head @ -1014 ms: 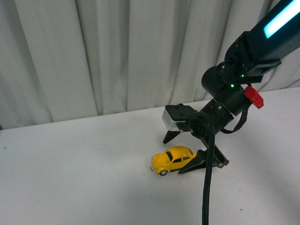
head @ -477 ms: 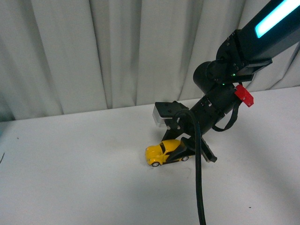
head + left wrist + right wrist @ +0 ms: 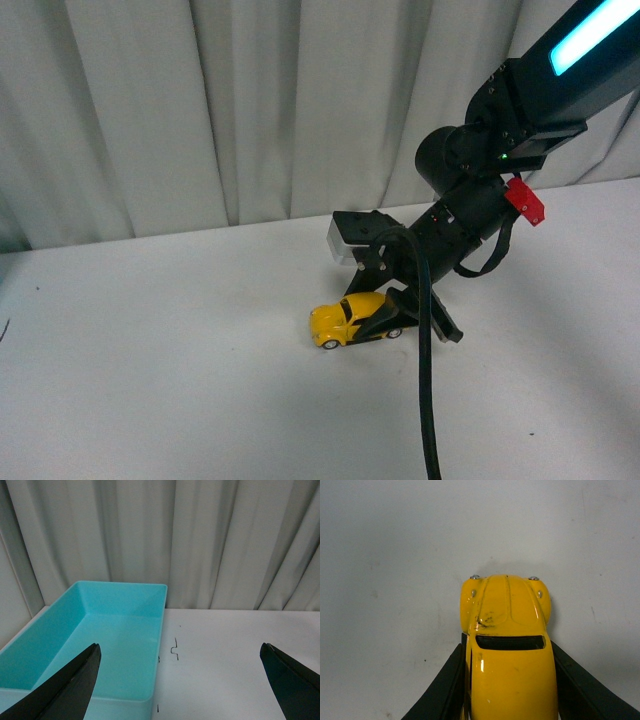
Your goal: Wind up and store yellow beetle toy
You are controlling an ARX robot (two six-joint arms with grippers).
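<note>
The yellow beetle toy (image 3: 345, 319) stands on its wheels on the white table, nose pointing left in the front view. My right gripper (image 3: 372, 318) is shut on it, one black finger against each flank. In the right wrist view the toy (image 3: 507, 645) fills the lower middle, with its hood, dark windscreen and roof showing, and the fingers (image 3: 445, 690) press on both its sides. My left gripper (image 3: 180, 680) is open over bare table, with nothing between its dark fingertips. The left arm does not show in the front view.
A turquoise bin (image 3: 102, 640) lies on the table in the left wrist view, nothing in it. Pale curtains (image 3: 250, 110) close off the back. A black cable (image 3: 428, 400) hangs from the right arm toward the front edge.
A second ago my right gripper stood open around the toy's rear. It has since shut on the toy and shifted it a little to the left.
</note>
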